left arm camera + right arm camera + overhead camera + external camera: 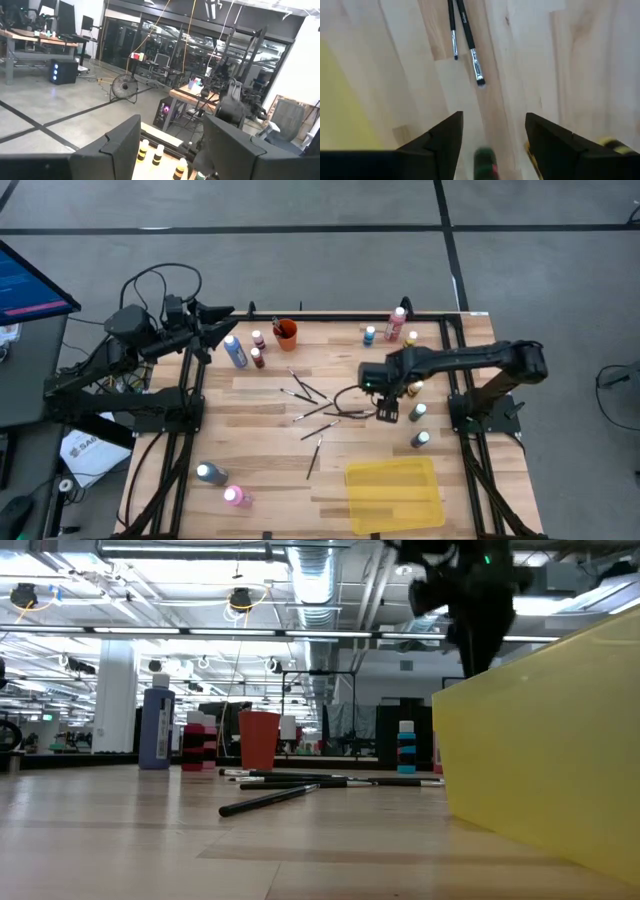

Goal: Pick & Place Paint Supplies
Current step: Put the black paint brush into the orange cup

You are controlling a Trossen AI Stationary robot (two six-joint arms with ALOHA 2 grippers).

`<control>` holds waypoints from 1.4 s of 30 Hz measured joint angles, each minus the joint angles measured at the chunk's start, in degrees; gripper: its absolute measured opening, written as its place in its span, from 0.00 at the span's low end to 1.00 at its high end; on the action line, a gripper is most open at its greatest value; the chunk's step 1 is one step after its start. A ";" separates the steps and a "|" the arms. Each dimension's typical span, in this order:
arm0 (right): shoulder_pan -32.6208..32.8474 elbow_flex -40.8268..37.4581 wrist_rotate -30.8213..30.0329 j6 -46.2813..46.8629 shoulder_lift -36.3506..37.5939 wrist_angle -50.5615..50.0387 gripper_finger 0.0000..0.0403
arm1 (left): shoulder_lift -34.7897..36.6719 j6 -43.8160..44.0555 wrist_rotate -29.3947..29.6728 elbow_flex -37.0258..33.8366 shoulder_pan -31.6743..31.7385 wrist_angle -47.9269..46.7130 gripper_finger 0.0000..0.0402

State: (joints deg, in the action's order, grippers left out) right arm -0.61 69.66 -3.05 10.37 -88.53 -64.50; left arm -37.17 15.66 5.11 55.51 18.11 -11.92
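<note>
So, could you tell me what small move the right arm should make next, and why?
Probably a short descent. The right pincer hangs open and empty above the wooden table, at the right end of the scattered paintbrushes. In its wrist view two brush tips lie just ahead of the gap, so it should ease forward over one and lower. The left pincer waits raised at the far-left corner.

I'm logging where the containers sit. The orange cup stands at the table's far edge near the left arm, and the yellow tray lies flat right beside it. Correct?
Not quite. The orange cup does stand at the far edge near the left arm, but the yellow tray lies at the opposite, near edge on the right arm's side, well apart from it, as the high view shows.
</note>
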 joint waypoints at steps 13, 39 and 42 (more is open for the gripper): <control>0.23 -13.68 0.63 -6.48 -6.33 17.53 0.52 | -0.82 0.95 1.15 0.00 0.00 0.14 0.53; 0.25 -20.10 0.90 -8.96 -7.26 26.92 0.50 | -0.76 1.31 1.33 0.00 0.00 0.44 0.53; 0.23 -20.12 0.88 -9.92 -7.30 28.02 0.50 | -0.76 1.31 1.33 0.00 0.00 0.45 0.53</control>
State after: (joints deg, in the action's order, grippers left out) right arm -0.38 49.54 -2.17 0.45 -95.83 -36.48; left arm -37.93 16.97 6.44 55.51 18.11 -11.48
